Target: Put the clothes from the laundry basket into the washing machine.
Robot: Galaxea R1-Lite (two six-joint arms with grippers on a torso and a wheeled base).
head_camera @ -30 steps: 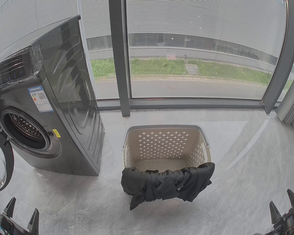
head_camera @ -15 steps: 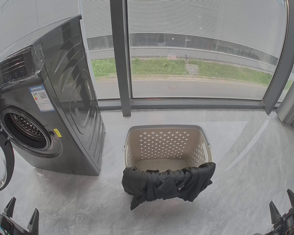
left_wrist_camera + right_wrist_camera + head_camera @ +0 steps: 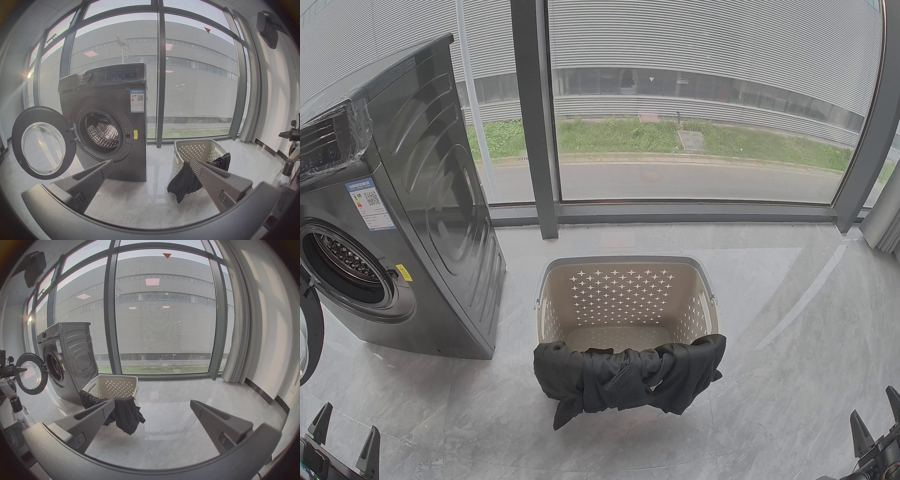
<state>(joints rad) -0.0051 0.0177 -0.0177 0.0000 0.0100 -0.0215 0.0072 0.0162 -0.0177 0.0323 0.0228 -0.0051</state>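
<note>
Since a second ago the robot has shifted a little to the right, so the machine and basket sit slightly further left in the picture; nothing on the floor (image 3: 787, 375) has shifted against its neighbours, and both arms stay low at the near edge. The washing machine (image 3: 406, 206) stands at the left side of the floor, its back toward the far edge under the window (image 3: 700, 94). Its round door (image 3: 43, 142) is swung wide open on the side away from the basket, and the metal drum (image 3: 103, 132) shows through the opening. The laundry basket (image 3: 625, 264), pale with star-shaped holes, stands upright on the floor just beside the machine's right flank, apart from it, in the middle of the floor and short of the far edge. The clothes (image 3: 625, 378), a dark bundle, hang draped over the basket's near rim, one end trailing down the outer wall toward the floor; the bottom of the basket behind them is bare. The left gripper (image 3: 150, 164) hangs at the near left corner with its fingers spread apart and nothing between them, well apart from the basket. The right gripper (image 3: 151, 404) hangs at the near right corner, fingers likewise spread and holding nothing.
</note>
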